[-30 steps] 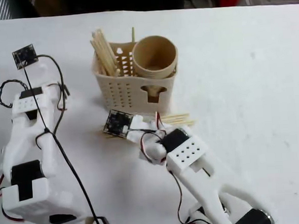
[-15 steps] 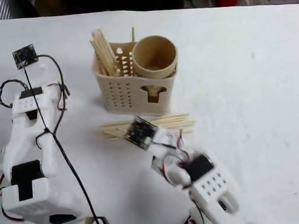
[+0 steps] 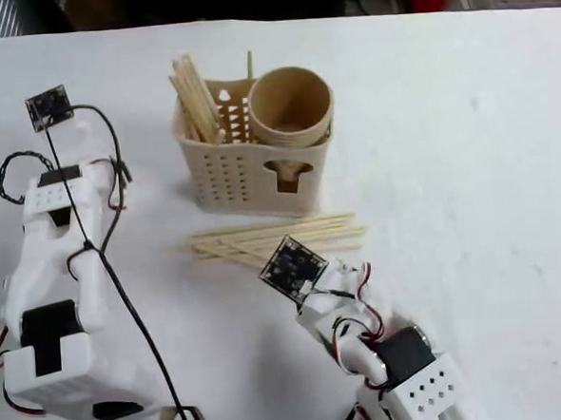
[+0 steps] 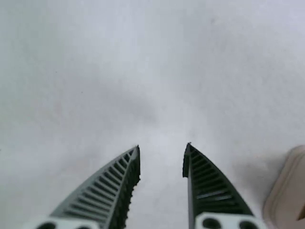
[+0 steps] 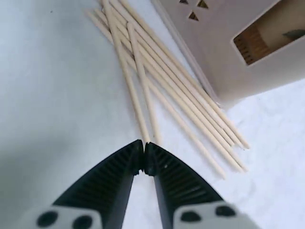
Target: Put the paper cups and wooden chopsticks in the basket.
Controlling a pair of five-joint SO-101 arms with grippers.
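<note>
Several wooden chopsticks (image 3: 277,237) lie on the table (image 3: 468,160), on the near side of the basket (image 3: 250,178) holding the paper cups (image 3: 290,105). The right gripper (image 5: 144,143) is pinched closed and empty, maybe touching one of them. The left gripper (image 4: 163,145) is parted and empty.

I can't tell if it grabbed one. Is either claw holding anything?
Nothing. The right gripper is shut empty beside the wooden chopsticks; the left gripper hangs open above the table.

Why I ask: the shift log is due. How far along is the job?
Done: the cups and some chopsticks stand in the basket. In hand: nothing; the right jaws are shut beside the loose chopsticks, the left jaws open over the table. Left: those loose chopsticks.
</note>
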